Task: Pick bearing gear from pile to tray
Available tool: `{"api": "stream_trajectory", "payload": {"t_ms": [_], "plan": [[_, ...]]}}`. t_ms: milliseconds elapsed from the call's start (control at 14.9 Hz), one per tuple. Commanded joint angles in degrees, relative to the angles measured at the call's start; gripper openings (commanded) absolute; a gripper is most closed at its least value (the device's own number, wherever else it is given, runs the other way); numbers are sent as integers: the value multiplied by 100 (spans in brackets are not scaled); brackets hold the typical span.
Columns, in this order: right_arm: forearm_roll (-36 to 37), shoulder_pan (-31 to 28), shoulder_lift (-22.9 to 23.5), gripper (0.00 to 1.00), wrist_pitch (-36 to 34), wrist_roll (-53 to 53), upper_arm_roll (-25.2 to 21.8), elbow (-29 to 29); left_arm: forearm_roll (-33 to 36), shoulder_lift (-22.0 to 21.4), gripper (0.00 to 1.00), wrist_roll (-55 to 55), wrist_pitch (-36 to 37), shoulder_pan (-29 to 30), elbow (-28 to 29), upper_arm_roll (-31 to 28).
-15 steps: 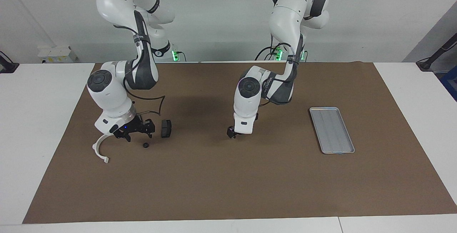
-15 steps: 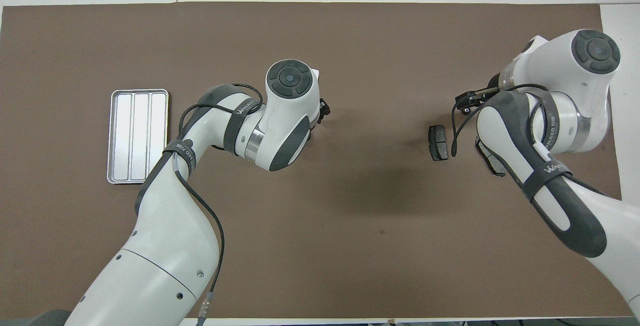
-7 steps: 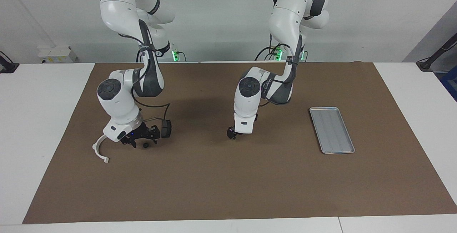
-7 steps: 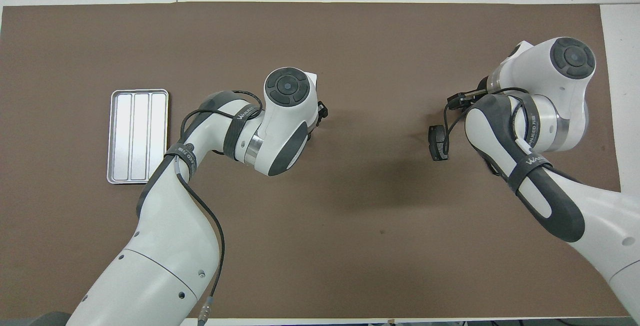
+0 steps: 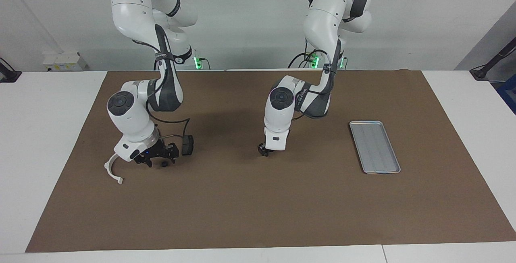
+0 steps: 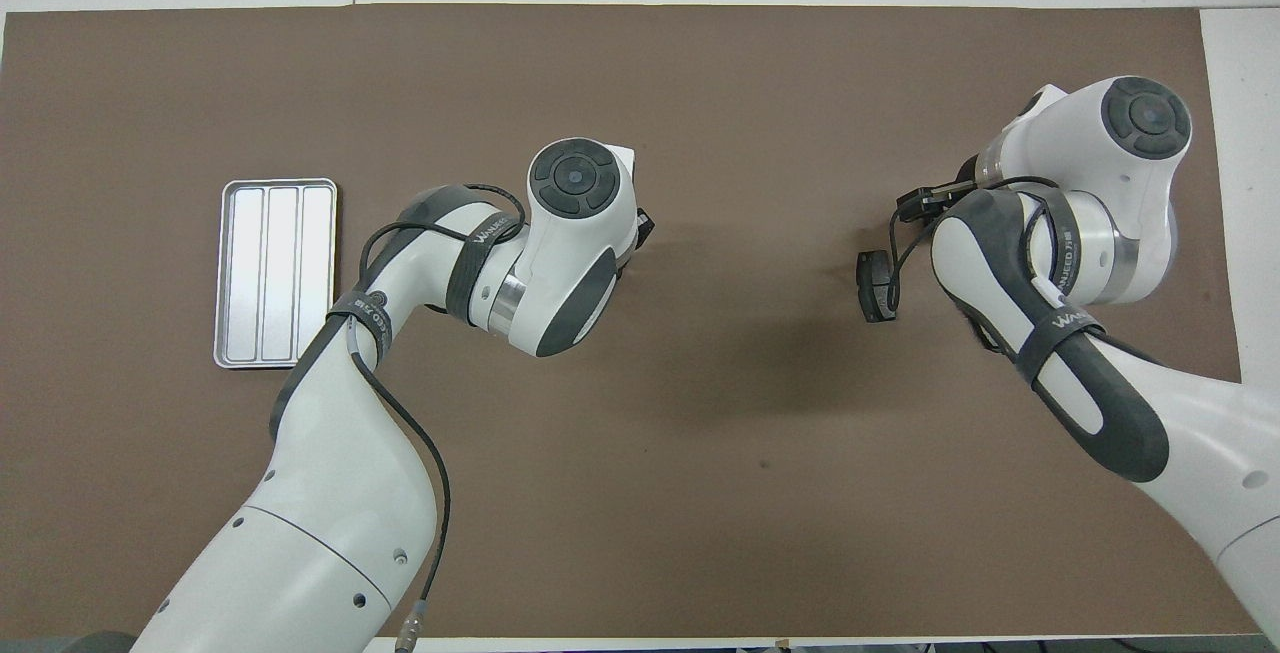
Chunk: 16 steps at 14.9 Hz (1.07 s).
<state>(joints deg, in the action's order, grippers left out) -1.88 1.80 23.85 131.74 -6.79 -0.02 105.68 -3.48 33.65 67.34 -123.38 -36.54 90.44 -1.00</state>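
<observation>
The right pincer (image 5: 155, 159) hangs low over the pile at the right arm's end of the surface (image 5: 258, 198), its black fingers pointing down toward the brown mat; whether they are spread or closed cannot be told, and nothing can be seen held between them. In the facing view, a small black round gear (image 5: 164, 164) lies on the mat at about four o'clock from the pincer, just beside its tips; contact between them cannot be told. At two o'clock from the pincer stands a dark grey brake pad (image 5: 187, 145), close by and nearer to the robots than the gear. At eight o'clock from the pincer lies the white half-ring bracket (image 5: 111, 170), partly covered by the white wrist. In the overhead view the arm hides the gear and the bracket, and only the brake pad (image 6: 876, 285) shows beside the cable.

The left pincer (image 5: 263, 150) hovers low over bare mat near the middle of the surface, at about three o'clock from the pile in the facing view; its opening cannot be told either, but it is closing.

The tray (image 5: 375, 146) lies flat toward the left arm's end of the surface, at three o'clock from the left pincer and well apart from it. Its ridged floor holds no parts.
</observation>
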Motion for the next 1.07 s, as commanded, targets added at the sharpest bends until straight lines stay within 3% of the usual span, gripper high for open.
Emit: {"api": "stream_trajectory", "payload": {"t_ms": [0, 268, 402, 469, 603, 670, 804, 1006], "plan": [[-23, -57, 23, 88, 246, -42, 46, 154, -66, -201, 0, 112, -20, -99, 290, -102], [-23, -39, 23, 87, 361, -16, 45, 260, -57, -657, 0, -28, 426, 198, 325, -119], [-23, -30, 23, 74, 370, -7, 54, 322, -57, -938, 0, -369, 683, 444, 464, -119], [-23, -30, 23, 64, 370, -15, 54, 339, -57, -1235, 0, -649, 701, 620, 770, -111], [-23, -13, 23, 10, 370, 2, 54, 339, -57, -2148, 0, -1448, 622, 1015, 1779, -111], [-23, -13, 23, 0, 370, 2, 46, 339, -57, -2535, 0, -2044, 683, 1339, 2132, -111], [-23, -4, 23, 0, 370, 11, 46, 331, -57, -2898, 0, -3099, 788, 1928, 2390, -111], [-23, 40, -134, 0, 29, 55, 45, 95, -57, -2926, 0, -4646, 833, 2667, 2478, -119]]}}
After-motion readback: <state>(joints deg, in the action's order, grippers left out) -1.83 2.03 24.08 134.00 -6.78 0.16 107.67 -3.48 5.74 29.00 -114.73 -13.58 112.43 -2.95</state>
